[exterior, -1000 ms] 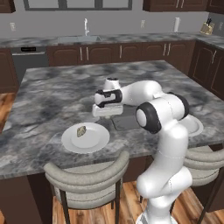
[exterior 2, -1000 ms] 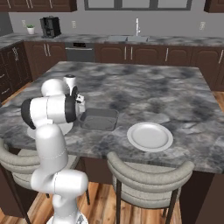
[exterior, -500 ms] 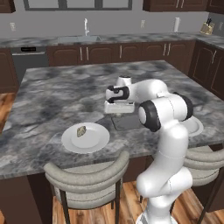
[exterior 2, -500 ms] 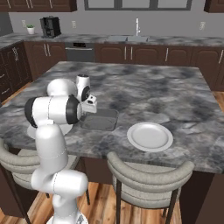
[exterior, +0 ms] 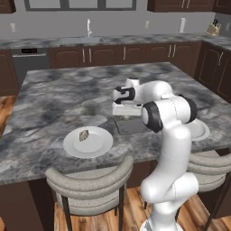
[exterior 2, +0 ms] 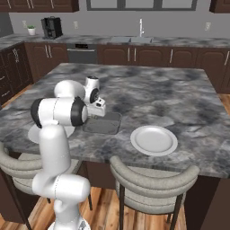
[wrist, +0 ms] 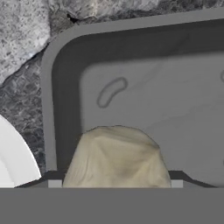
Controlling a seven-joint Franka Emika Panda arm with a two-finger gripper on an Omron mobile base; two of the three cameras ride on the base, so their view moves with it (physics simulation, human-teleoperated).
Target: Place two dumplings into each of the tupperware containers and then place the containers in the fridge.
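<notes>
From the left base camera I see the white arm folded low over the grey marbled stone counter [exterior: 54,103], its hand above the dark grey shallow rectangular container with rounded corners [exterior: 135,126]. The fingers [exterior: 125,116] point down at the container's far end. In the hand view a tan, pleated dumpling [wrist: 117,158] sits between the two dark fingertips [wrist: 49,179], directly over the container's grey floor [wrist: 166,100] near one rounded corner. The fingers stand wide apart with the dumpling filling the gap between them; I cannot tell whether they are pressing on it or loose beside it, nor whether it rests on the container floor.

A second tan-and-brown dumpling [exterior: 84,135] lies on the round white plate [exterior: 88,142] on the counter, to the left of the container in the left base view. A curved white edge [wrist: 13,162] just beside the container's outer wall appears in the hand view. In the right base view another round white plate [exterior 2: 153,139] sits to the right of the dark container [exterior 2: 103,123]. Two grey upholstered curved-back chairs [exterior 2: 150,179] stand along the counter's near edge.
</notes>
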